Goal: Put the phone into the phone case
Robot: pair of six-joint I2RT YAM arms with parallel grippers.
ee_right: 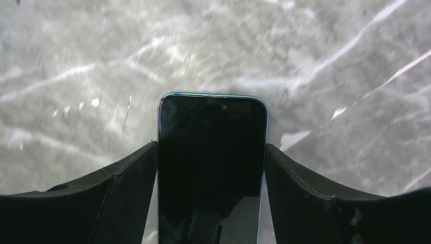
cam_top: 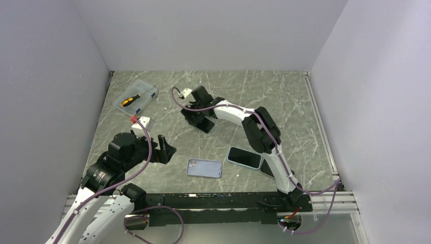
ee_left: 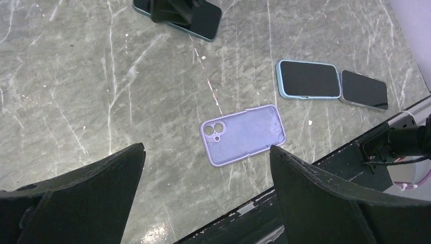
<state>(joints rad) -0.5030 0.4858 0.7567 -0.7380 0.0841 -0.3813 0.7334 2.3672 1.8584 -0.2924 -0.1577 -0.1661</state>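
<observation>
Barely begun: clamping phone [ee_right: 211, 178] by its long edges with right tool [ee_right: 211, 146]. Hovering left tool [ee_left: 207, 148] wide open near empty phone case [ee_left: 243, 134]; seating undone.

The top camera looks down from behind the arms [cam_top: 264, 137]. The left wrist camera sees far beyond its fingers [ee_left: 91, 198], the right one sits close. Top and left share the phone case [cam_top: 204, 168].
</observation>
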